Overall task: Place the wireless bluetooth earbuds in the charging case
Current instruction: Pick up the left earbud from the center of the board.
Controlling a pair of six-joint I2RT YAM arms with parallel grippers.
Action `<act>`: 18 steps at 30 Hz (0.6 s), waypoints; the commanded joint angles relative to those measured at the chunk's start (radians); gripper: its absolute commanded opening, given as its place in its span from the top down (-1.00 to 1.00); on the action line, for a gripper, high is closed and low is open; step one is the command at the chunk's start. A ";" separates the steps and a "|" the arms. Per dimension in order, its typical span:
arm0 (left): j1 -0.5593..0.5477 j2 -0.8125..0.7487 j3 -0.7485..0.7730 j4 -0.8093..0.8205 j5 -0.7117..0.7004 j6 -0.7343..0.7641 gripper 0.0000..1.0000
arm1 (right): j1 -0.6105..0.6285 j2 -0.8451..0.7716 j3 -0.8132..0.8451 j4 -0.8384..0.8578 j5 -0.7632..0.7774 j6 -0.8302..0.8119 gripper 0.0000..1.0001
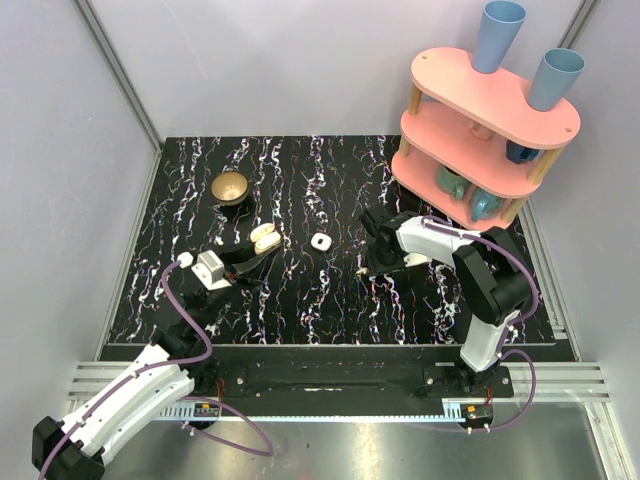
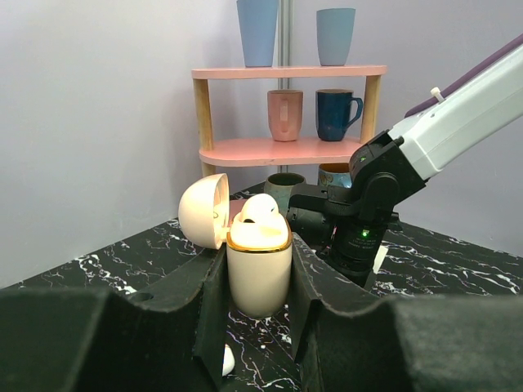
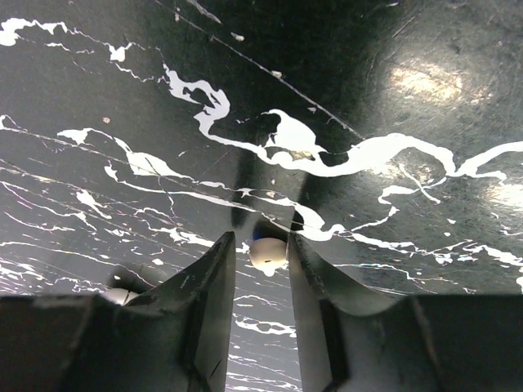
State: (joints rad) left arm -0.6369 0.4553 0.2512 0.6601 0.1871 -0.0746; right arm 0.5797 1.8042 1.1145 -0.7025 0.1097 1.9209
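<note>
Bench (image 1: 300, 300) with a black marbled top, seen with both arms. Left fingers (image 2: 208, 306) are clamped on the body of the cream charging case (image 2: 259, 273), which sits between them with its lid (image 2: 204, 211) swung open. A pale earbud (image 2: 260, 210) rests in the case's top. Right fingers (image 3: 214, 282), narrowly parted, bracket a white earbud (image 3: 268, 253) lying on the bench between their tips. Whether they touch it cannot be told.

The black marbled tabletop (image 1: 330, 300) lies open at the top view's lower centre. A pink three-tier wooden shelf (image 1: 470, 90) blocks the upper right. An open cream egg-shaped case (image 1: 264, 238) and a small white square case (image 1: 320, 241) stand mid-frame.
</note>
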 commanded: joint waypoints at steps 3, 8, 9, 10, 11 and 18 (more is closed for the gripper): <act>0.000 0.005 -0.001 0.039 -0.023 0.018 1.00 | -0.012 0.012 0.001 -0.009 -0.011 0.018 0.24; -0.001 0.010 0.000 0.042 -0.021 0.016 1.00 | -0.012 0.015 0.001 -0.005 -0.021 0.015 0.28; -0.001 0.011 0.000 0.042 -0.021 0.016 1.00 | -0.012 0.014 0.001 -0.002 -0.019 0.015 0.28; 0.000 0.010 0.000 0.042 -0.020 0.016 1.00 | -0.012 0.015 0.001 0.000 -0.022 0.015 0.28; 0.000 0.010 0.000 0.041 -0.021 0.018 1.00 | -0.012 0.015 0.001 0.001 -0.024 0.015 0.28; 0.000 0.006 0.000 0.038 -0.021 0.018 1.00 | -0.014 0.014 -0.002 0.003 -0.022 0.010 0.41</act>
State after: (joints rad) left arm -0.6369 0.4622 0.2512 0.6594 0.1856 -0.0742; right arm 0.5739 1.8099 1.1122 -0.6960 0.0841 1.9202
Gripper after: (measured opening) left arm 0.332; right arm 0.303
